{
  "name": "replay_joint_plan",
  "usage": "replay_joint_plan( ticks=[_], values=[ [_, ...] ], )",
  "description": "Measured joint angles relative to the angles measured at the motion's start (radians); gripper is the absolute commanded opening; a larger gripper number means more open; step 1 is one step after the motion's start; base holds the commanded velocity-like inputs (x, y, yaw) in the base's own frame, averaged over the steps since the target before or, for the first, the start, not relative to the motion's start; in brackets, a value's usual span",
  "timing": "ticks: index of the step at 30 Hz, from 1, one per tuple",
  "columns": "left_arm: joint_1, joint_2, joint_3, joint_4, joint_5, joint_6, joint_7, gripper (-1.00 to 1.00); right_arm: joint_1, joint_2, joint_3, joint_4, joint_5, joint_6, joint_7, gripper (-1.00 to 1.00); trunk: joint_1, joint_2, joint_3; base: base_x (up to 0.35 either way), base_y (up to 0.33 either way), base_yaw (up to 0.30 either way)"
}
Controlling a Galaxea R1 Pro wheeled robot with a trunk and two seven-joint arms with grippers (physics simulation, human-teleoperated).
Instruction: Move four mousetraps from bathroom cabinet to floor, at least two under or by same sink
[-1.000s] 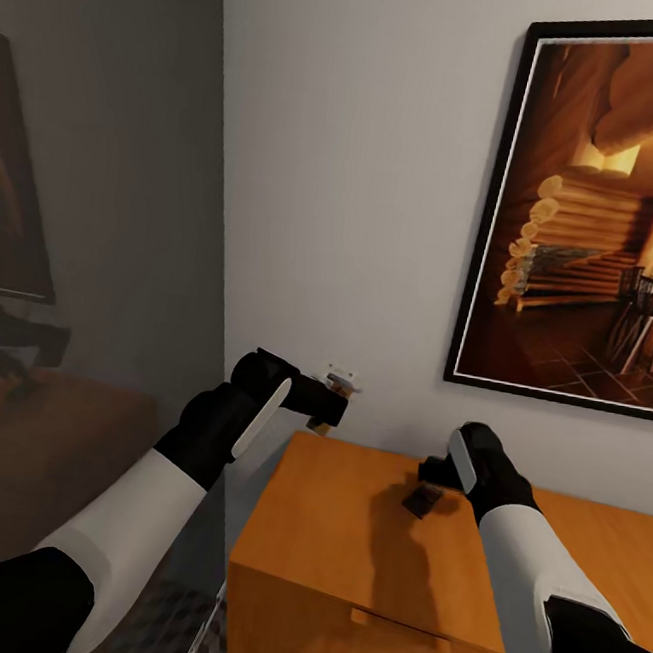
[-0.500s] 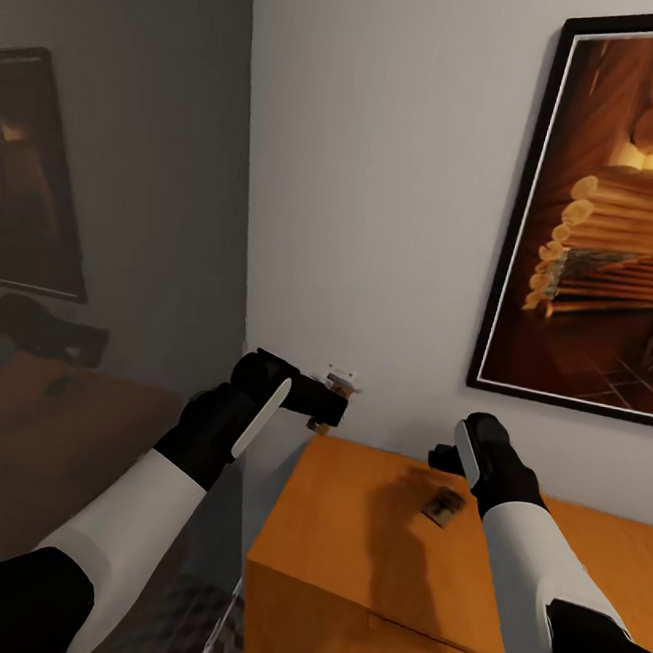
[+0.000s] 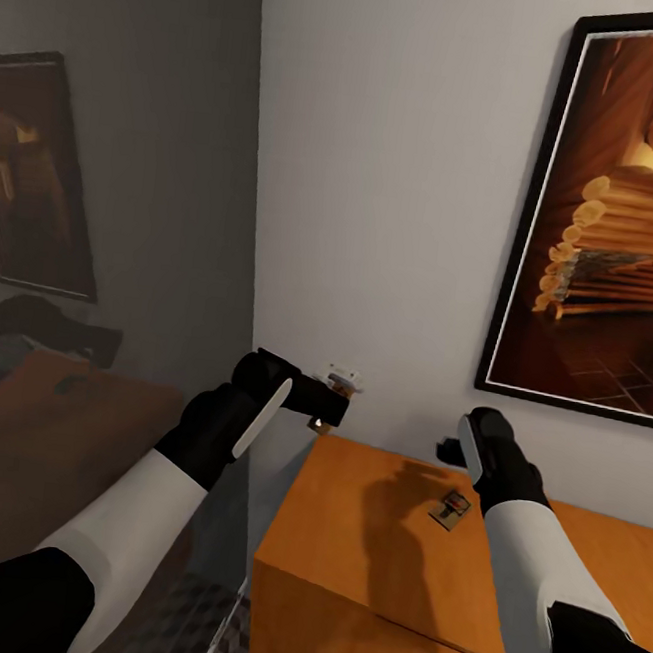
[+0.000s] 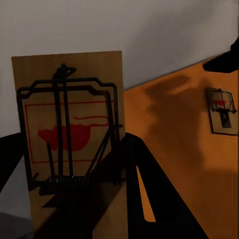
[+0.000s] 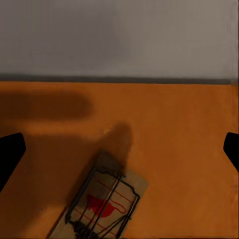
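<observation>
Between the earlier frames and this one the head camera swung leftward, so the framed picture (image 3: 620, 217) slid toward the right edge and more of the grey side wall (image 3: 119, 194) came into sight; against the robot's own body, the right gripper (image 3: 451, 450) had risen off the cabinet (image 3: 363, 552), leaving a mousetrap (image 3: 450, 507) lying flat on the orange-brown top, while the left arm kept its pose.

The left gripper (image 3: 331, 399) hovered just off the cabinet's back-left corner, close to the white back wall (image 3: 383, 172), and its fingers were pinched on a second mousetrap (image 4: 69, 134). In the left wrist view that held trap stood up between the dark fingers (image 4: 144, 189), its wooden base, red print and wire spring facing the camera, with the trap on the cabinet top visible beyond it, near the shadow of the other arm.

The right gripper hung above the cabinet top just behind the lying trap, not touching it. In the right wrist view its two fingertips (image 5: 10, 154) sat far apart at opposite edges, spread wide and empty, and the trap lay on the wood between and below them, turned at an angle to the cabinet's back edge. A dark shadow of the arm fell across the wood beside it.
</observation>
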Motion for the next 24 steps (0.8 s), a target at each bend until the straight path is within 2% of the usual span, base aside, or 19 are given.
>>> replay_joint_plan(
  ticks=[9, 24],
  values=[
    [0.000, -0.005, -0.002, -0.001, -0.001, 0.000, 0.000, -1.00, 0.000, 0.001, -0.004, 0.073, 0.006, 0.000, -0.091, 1.00, 0.000, 0.000, 0.000, 0.000, 0.000, 0.000],
    [0.000, -0.004, -0.002, 0.002, -0.001, 0.000, 0.000, -1.00, 0.000, 0.004, -0.004, 0.080, 0.003, 0.000, -0.099, 1.00, 0.000, 0.000, 0.000, 0.000, 0.000, 0.000]
  ],
)
